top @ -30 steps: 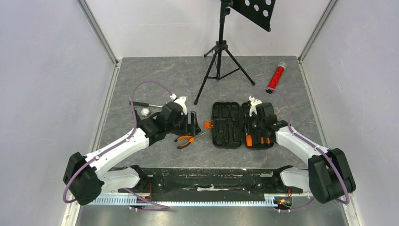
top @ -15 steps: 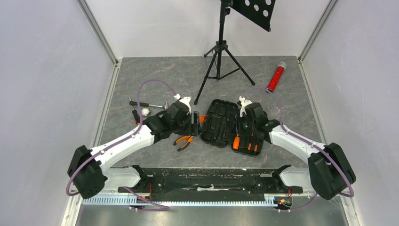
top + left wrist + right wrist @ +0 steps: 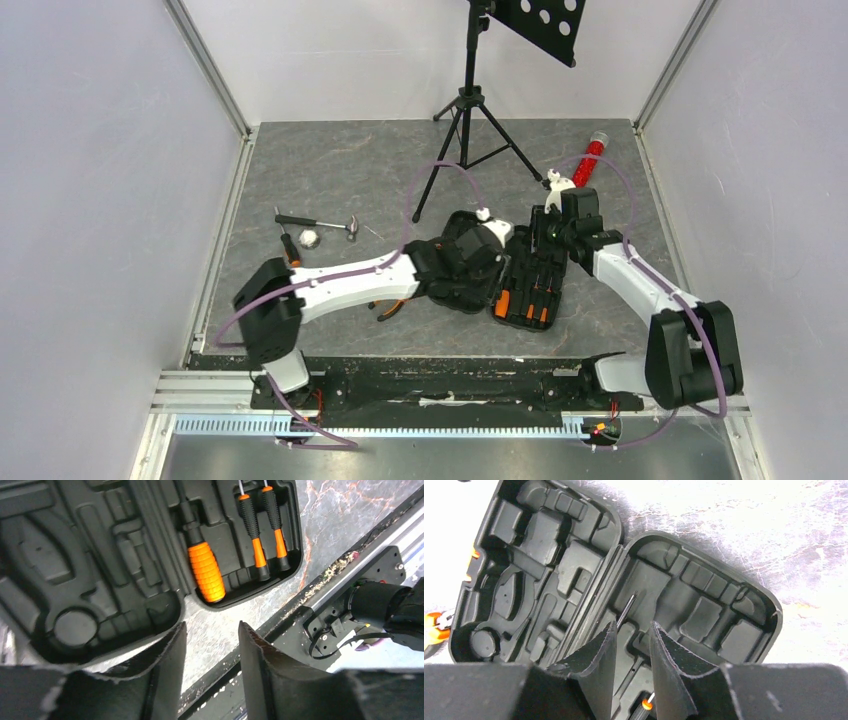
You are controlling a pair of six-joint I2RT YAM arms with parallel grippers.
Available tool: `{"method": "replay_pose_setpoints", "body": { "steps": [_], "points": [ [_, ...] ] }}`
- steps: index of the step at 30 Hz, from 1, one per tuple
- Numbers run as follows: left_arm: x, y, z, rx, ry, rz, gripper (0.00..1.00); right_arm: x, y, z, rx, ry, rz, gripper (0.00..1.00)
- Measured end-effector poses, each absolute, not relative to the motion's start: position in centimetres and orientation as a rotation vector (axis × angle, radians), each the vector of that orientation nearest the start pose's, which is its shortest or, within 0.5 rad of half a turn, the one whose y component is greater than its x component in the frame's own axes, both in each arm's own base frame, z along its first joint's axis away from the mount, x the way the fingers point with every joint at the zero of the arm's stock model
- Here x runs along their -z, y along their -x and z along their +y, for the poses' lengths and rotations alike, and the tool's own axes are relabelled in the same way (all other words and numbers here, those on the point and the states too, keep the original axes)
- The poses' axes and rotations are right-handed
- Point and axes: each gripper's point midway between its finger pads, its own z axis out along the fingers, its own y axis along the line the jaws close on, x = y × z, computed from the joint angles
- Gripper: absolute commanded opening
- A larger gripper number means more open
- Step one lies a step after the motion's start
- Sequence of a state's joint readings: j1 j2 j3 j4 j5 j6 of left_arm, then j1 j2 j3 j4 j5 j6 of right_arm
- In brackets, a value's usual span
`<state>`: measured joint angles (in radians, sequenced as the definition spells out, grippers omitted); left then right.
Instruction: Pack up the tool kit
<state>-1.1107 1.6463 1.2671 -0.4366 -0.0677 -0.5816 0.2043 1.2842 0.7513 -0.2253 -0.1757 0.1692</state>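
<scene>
A grey, marble-veined tabletop (image 3: 330, 170) is stretching between three plain pale walls. The left wall (image 3: 90, 150), the back wall (image 3: 350, 50) and the right wall (image 3: 770, 150) are closing it in, with aluminium posts (image 3: 205, 65) running up the far corners. A black tripod stand (image 3: 468, 120) is standing near the back edge, carrying a tilted perforated plate (image 3: 545, 25). A red glittery tube (image 3: 586, 162) is lying to its right. Along the near edge a black base plate (image 3: 440, 385) and a slotted aluminium rail (image 3: 400, 425) are running crosswise. Soft, even light is falling everywhere. In the right wrist view the stone is washing out almost white.
</scene>
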Motion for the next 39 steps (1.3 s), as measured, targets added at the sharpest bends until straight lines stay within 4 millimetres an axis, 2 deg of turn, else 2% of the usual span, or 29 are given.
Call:
{"method": "replay_pose_setpoints", "body": {
  "steps": [4, 8, 12, 22, 28, 39],
  "points": [
    [-11.0, -17.8, -42.0, 0.665, -0.72, 2.46, 0.38, -8.5, -33.0, 10.6, -0.439, 0.119, 2.355, 0.3],
    [-8.1, -17.6, -42.7, 0.624, -0.776, 2.51, 0.29, -7.8, -33.3, 11.4, -0.502, 0.127, 2.343, 0.3],
    [-6.5, -17.6, -43.1, 0.601, -0.799, 2.538, 0.27, -6.9, -32.9, 12.0, -0.552, 0.126, 2.348, 0.28],
    [-6.9, -17.5, -45.0, 0.661, -0.824, 2.542, 0.15, -5.6, -32.6, 11.8, -0.582, 0.084, 2.348, 0.25],
    [-5.2, -17.2, -44.8, 0.634, -0.835, 2.587, 0.11, -4.8, -32.3, 11.9, -0.591, 0.082, 2.363, 0.22],
    [-5.1, -17.2, -44.8, 0.655, -0.813, 2.605, 0.08, -4.0, -32.5, 12.3, -0.642, 0.073, 2.362, 0.18]
  ]
}}
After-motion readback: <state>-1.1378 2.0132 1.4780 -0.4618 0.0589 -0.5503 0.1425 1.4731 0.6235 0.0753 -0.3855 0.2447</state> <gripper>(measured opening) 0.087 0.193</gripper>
